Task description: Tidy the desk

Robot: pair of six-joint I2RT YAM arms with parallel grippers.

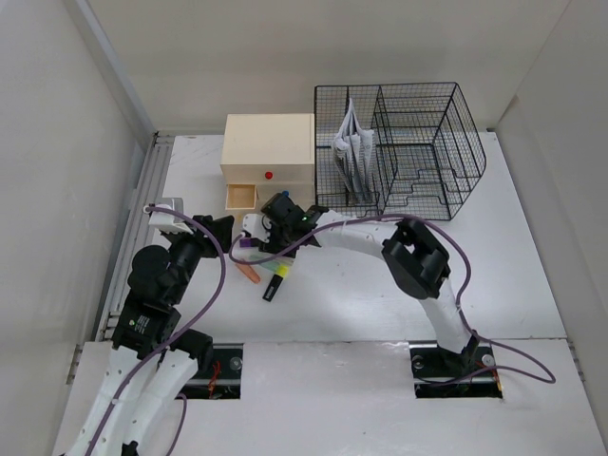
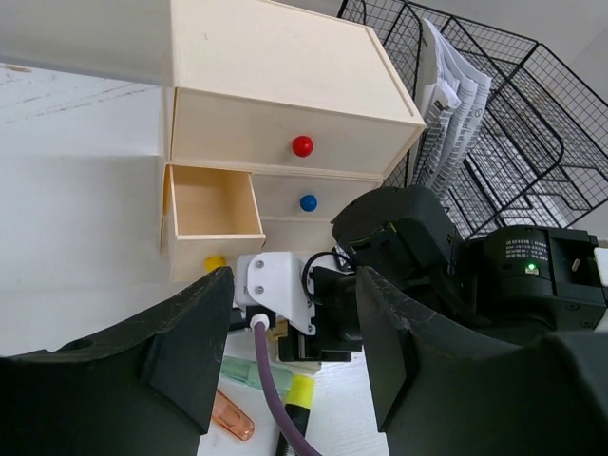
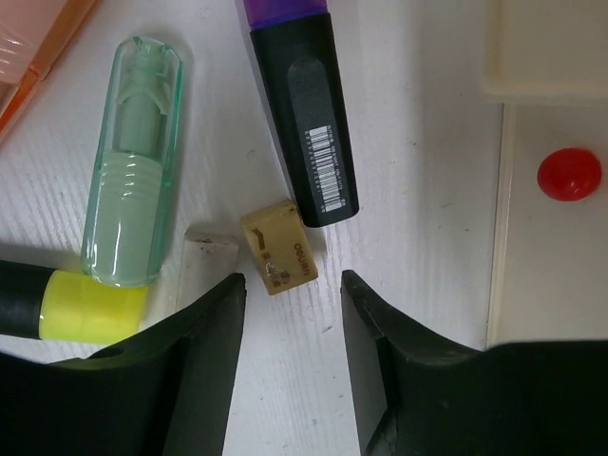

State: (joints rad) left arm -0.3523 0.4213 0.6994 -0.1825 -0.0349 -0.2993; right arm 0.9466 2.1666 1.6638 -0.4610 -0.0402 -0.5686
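Note:
The white desk [image 1: 380, 294] carries a cluster of small items in front of the cream drawer box [image 1: 269, 147]. My right gripper [image 3: 292, 280] is open, pointing down over a tan eraser [image 3: 278, 247] that lies just beyond its fingertips. A white eraser [image 3: 211, 249] lies beside it. A purple-capped black highlighter [image 3: 302, 104], a clear green highlighter [image 3: 133, 161], a yellow-capped black one [image 3: 90, 306] and an orange one [image 3: 28, 47] lie around. My left gripper [image 2: 294, 280] is open and empty, hovering beside the right gripper's head [image 2: 275, 290].
The drawer box has a red knob [image 2: 302, 145], a blue knob [image 2: 308, 202] and a bottom-left drawer [image 2: 211, 201] pulled open and empty, with a yellow knob [image 2: 216, 262]. A black wire rack [image 1: 399, 147] holding papers stands to its right. Grey rails [image 1: 142, 209] run along the left edge.

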